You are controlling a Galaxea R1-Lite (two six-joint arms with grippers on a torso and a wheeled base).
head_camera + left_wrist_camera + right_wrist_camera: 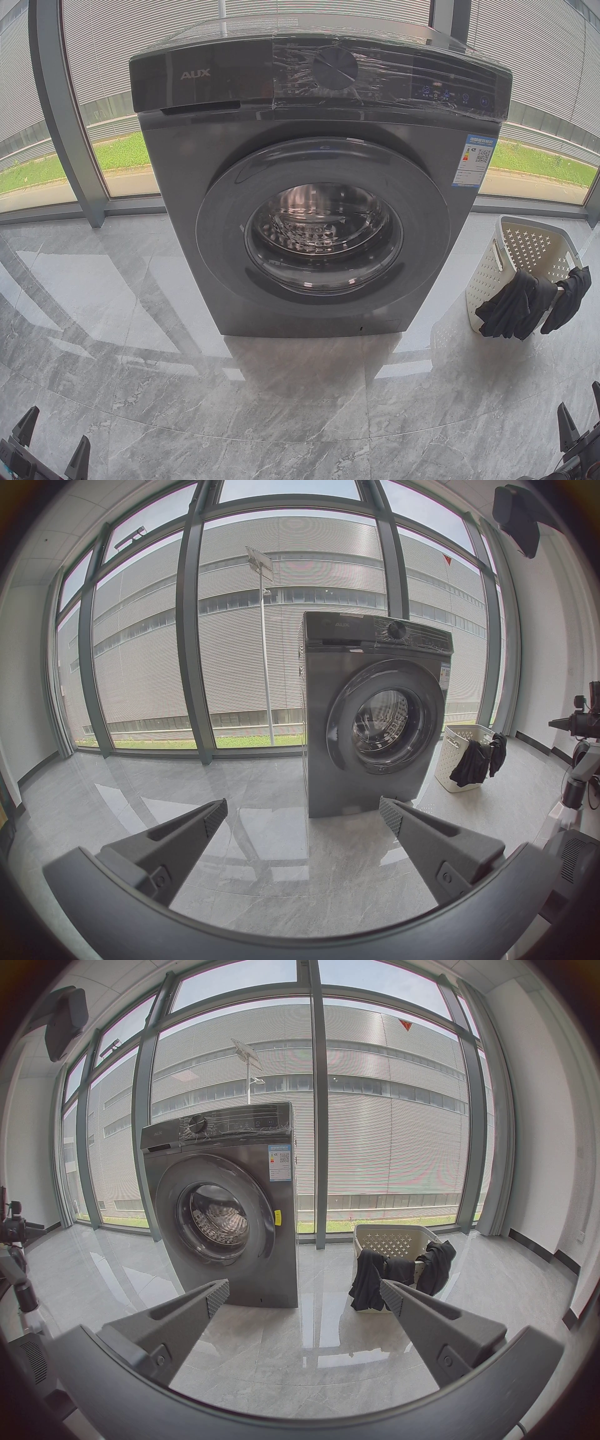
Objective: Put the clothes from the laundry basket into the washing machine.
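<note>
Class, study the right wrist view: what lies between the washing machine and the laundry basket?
Nothing stands there: between the washing machine and the laundry basket runs a bare strip of glossy grey floor, plain in the right wrist view.

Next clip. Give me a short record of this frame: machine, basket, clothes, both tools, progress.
washing machine: grey front-loader on the floor; round door looks shut
laundry basket: white, perforated, on the floor at the machine's right
clothes: dark, draped over the basket's near rim
left tool: open, empty, low
right tool: open, empty, nearer the basket
progress: not started
</note>
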